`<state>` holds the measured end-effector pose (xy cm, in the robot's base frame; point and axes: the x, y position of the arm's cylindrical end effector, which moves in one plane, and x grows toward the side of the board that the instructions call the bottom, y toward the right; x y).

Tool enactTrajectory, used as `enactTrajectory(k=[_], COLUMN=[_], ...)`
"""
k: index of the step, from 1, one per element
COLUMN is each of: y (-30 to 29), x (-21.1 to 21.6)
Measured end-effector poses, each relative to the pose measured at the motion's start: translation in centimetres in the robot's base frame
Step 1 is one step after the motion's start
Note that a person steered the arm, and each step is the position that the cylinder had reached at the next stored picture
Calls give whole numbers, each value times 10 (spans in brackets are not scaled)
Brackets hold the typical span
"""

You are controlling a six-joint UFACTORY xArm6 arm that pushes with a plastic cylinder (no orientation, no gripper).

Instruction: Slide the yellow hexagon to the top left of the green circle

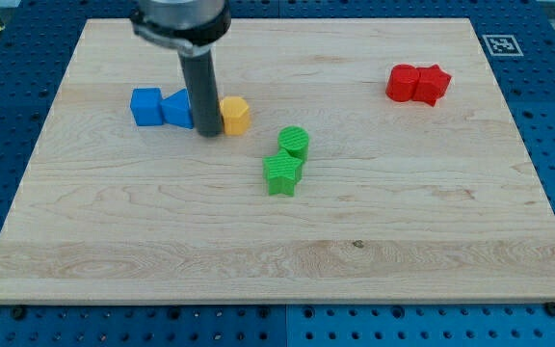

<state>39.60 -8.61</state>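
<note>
We see the wooden desk point(277, 251) filling most of the view. Our arm carries no pincer, only a dark rod; my tip point(210, 133) rests just beside the yellow hexagon point(235, 115), touching its left side. Left of the rod sit a blue cube point(146, 106) and a blue triangle-like block point(177, 109), close together. The green circle point(294, 143) lies toward the view's lower right of the hexagon, touching a green star point(282, 174) below it. Two red blocks point(418, 84) sit together, well apart at the view's upper right.
</note>
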Motion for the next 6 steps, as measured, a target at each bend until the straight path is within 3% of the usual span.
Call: enactTrajectory(k=[1, 2, 6], y=[16, 23, 17], x=[-57, -74, 26])
